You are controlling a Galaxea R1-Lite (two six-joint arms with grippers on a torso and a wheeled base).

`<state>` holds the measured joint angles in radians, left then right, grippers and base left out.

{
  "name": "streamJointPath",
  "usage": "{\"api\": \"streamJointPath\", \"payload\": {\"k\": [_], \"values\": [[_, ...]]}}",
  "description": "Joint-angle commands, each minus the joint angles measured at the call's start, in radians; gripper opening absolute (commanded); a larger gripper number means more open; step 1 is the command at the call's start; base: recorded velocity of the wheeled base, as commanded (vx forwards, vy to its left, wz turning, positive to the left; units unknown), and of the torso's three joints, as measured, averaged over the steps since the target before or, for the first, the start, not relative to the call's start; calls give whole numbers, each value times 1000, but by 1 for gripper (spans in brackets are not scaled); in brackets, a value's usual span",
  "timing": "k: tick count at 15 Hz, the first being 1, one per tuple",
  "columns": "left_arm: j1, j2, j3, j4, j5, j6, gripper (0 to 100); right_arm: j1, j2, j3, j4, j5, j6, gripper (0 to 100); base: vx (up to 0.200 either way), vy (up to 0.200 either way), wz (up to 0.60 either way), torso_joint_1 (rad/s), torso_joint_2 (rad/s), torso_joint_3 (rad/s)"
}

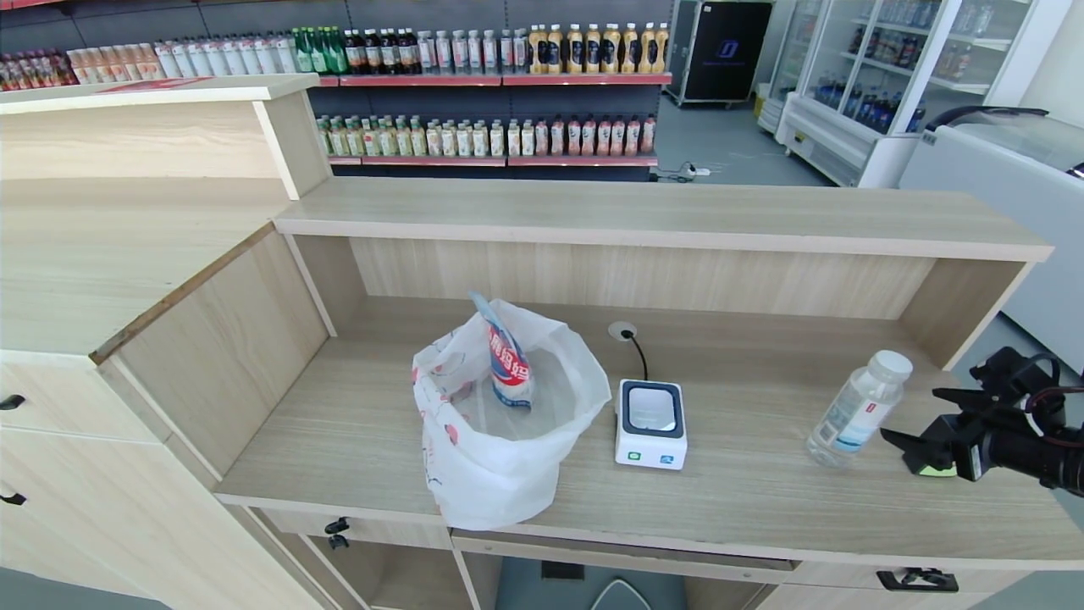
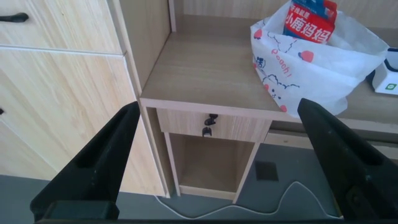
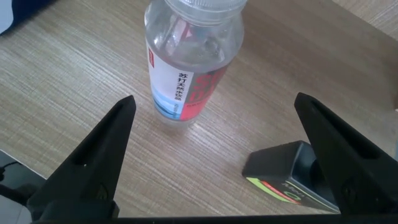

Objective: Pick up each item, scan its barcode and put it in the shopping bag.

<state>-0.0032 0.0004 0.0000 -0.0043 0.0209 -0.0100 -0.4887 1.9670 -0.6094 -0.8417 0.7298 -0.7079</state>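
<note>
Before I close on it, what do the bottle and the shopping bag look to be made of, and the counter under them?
Bottle: clear, glossy plastic by the look; you see straight through it, white cap, printed label. Shopping bag: thin, soft white plastic film, translucent and crumpled, the pouch inside showing through. Counter: pale wood-grain board, matte, probably laminate.

There is one white bag on one counter, and one pouch is in the bag. There is one scanner with one cord, and one clear bottle with one white cap. There are two grippers, the left gripper and the right gripper, and far back two shelves, each with one long row of drinks, too many to count.
</note>
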Motion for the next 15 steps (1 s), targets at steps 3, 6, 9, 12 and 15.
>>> {"api": "streamJointPath", "payload": {"k": [3,6,9,12,15], "values": [[0,0,0,0,1,-1,100,24,30,-15,-2,0,-1,100,0,0,0,0,0,0],[0,0,0,0,1,-1,100,39,46,-21,-2,0,-1,100,0,0,0,0,0,0],[0,0,0,0,1,-1,100,47,53,-29,-2,0,-1,100,0,0,0,0,0,0],[0,0,0,0,2,-1,100,58,81,-35,-20,0,-1,100,0,0,0,0,0,0],[0,0,0,0,1,-1,100,73,99,-38,-48,0,-1,100,0,0,0,0,0,0]]}}
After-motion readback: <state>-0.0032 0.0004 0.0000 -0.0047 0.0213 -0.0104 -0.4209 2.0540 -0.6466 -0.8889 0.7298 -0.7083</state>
